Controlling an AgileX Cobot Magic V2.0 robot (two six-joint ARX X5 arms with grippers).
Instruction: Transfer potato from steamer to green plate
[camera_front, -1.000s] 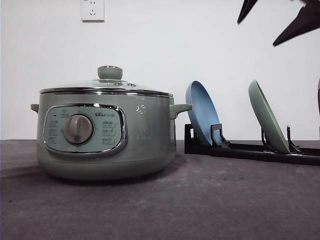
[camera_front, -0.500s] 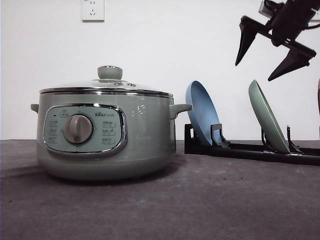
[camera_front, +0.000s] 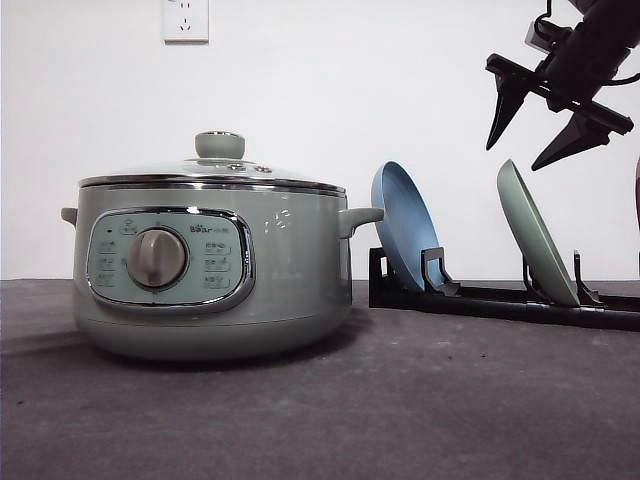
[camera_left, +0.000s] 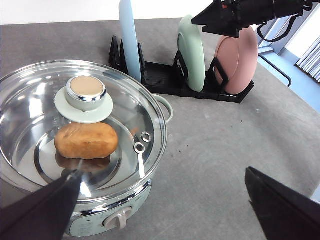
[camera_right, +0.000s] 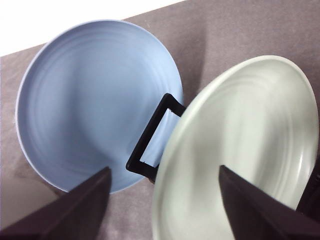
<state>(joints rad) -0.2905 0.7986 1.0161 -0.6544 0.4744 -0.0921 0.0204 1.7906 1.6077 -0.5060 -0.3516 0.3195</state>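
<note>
The potato lies inside the sage-green steamer, seen through its shut glass lid. My left gripper hovers open above the steamer's near side and holds nothing. The green plate stands on edge in a black rack, to the right of a blue plate. At the green plate's top edge, my right gripper hangs open and empty. In the right wrist view the right gripper looks down on the green plate and blue plate.
A pink plate stands in the rack to the right of the green plate. The lid carries a green knob and a small steam vent. Grey tabletop lies in front of the rack. A white wall stands behind.
The right gripper has come down from the top edge of the front view and now sits at the green plate's top edge. The steamer and plates have not moved.
</note>
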